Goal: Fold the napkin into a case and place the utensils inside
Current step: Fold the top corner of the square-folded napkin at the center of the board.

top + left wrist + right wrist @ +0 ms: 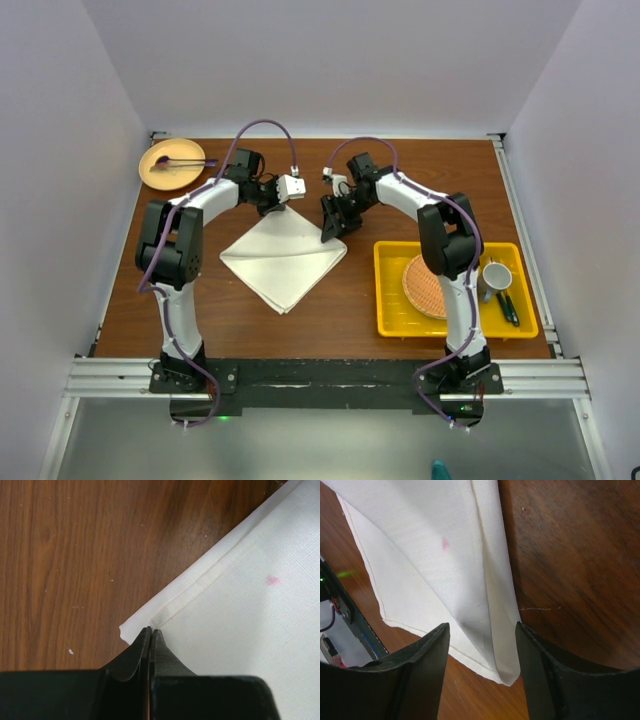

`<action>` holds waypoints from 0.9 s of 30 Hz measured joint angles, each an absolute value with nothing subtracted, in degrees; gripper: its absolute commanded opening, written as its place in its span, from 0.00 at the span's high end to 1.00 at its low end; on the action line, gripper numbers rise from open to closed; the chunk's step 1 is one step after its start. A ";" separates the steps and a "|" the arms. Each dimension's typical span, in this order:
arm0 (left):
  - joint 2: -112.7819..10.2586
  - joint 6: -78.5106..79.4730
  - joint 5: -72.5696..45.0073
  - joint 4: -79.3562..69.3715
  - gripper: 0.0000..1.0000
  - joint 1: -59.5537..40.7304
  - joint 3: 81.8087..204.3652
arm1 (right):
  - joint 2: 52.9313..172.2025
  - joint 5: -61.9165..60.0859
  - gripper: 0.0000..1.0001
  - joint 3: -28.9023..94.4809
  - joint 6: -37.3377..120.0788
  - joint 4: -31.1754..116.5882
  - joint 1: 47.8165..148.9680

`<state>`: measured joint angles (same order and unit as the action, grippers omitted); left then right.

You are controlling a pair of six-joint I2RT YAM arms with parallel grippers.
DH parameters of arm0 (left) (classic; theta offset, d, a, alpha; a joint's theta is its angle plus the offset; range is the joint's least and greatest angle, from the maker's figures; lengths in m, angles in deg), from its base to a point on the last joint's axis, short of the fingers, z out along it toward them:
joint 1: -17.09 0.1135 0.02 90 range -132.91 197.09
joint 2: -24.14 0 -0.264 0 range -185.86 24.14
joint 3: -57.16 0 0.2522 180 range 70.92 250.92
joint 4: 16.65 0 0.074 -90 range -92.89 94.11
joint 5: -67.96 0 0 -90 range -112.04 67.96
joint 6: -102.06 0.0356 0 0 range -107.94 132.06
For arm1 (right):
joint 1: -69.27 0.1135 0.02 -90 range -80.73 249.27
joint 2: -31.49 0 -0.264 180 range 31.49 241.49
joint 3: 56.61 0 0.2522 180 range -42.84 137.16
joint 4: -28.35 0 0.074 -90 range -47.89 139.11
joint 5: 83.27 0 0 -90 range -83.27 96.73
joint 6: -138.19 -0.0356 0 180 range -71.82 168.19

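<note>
The cream-white napkin (283,258) lies folded on the brown table as a diamond of stacked layers, with a small pink spot (272,580) on it. My left gripper (296,202) is at its far corner. In the left wrist view that gripper (150,629) is shut, tips on the hemmed corner of the napkin (250,605), and no cloth shows between them. My right gripper (331,229) is at the right corner. There it (481,625) stands open, one finger on each side of a slightly lifted fold of napkin (435,555). No case shows, and the utensils are in view.
A tan plate (172,163) with a purple utensil (185,160) sits at the far left. A yellow tray (455,330) on the right holds a woven orange mat (422,285), a mug (496,275) and green-handled utensils (508,306).
</note>
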<state>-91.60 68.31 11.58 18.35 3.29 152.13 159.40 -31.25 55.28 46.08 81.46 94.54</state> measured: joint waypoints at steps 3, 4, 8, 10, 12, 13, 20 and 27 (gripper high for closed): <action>-91.60 68.64 11.58 17.86 1.00 3.29 152.13 | 158.01 -31.23 0.53 54.71 46.29 81.16 94.35; -91.60 68.68 11.58 17.76 1.00 3.29 152.11 | 157.22 -31.25 0.53 54.39 46.14 80.72 94.32; -91.60 68.88 11.58 17.62 1.00 3.29 152.02 | 154.99 -31.80 0.60 54.19 44.96 78.51 94.30; -91.60 68.92 11.58 17.62 1.00 3.29 152.02 | 154.73 -32.06 0.63 54.19 43.76 76.74 94.35; -91.60 69.32 11.58 17.62 1.00 3.29 152.02 | 154.84 -32.23 0.65 54.17 42.60 75.58 94.48; -91.60 69.66 11.58 17.60 1.00 3.29 151.97 | 154.86 -32.45 0.65 54.17 41.73 74.91 94.59; -92.30 69.97 11.58 17.32 1.00 3.29 151.65 | 155.21 -34.62 0.66 53.58 34.43 68.02 96.58; -93.43 70.01 11.50 16.64 1.00 3.29 151.62 | 159.36 -34.99 0.67 52.72 29.27 63.21 98.43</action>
<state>-93.43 70.01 11.50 16.64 3.29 151.62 159.36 -34.99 52.72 29.27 63.21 98.43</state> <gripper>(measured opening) 0.019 0.338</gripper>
